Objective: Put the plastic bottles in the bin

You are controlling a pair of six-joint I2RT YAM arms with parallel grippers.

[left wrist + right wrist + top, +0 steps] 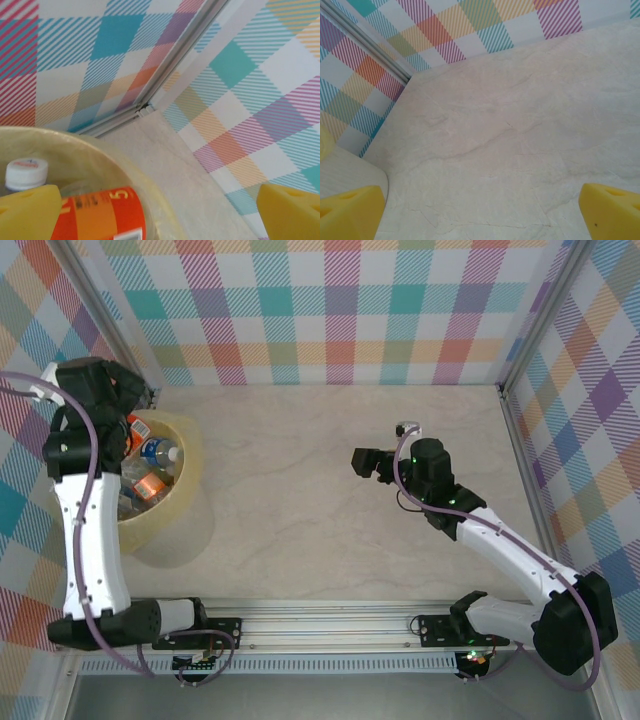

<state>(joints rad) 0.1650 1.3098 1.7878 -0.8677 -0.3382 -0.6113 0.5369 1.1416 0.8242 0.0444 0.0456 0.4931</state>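
Observation:
The bin (190, 465), a round pale yellow tub, stands at the table's left side with several plastic bottles inside. Among them are a blue-labelled one with a white cap (160, 452) and an orange-labelled one (150, 483). My left arm's wrist (95, 405) hangs over the bin's back left part. In the left wrist view the left gripper (160, 215) is open, its yellow fingertips (30, 212) wide apart above the bin rim (150, 200). An orange-labelled bottle (100, 215) and a white-capped bottle (25, 172) lie below it. My right gripper (365, 462) (480, 210) is open over bare table, holding nothing.
Plaid walls close the table on the left, back and right, with a metal corner post (165, 80) just behind the bin. The marble-patterned tabletop (320, 520) stretches between the bin and the right arm. A metal rail (330, 625) runs along the near edge.

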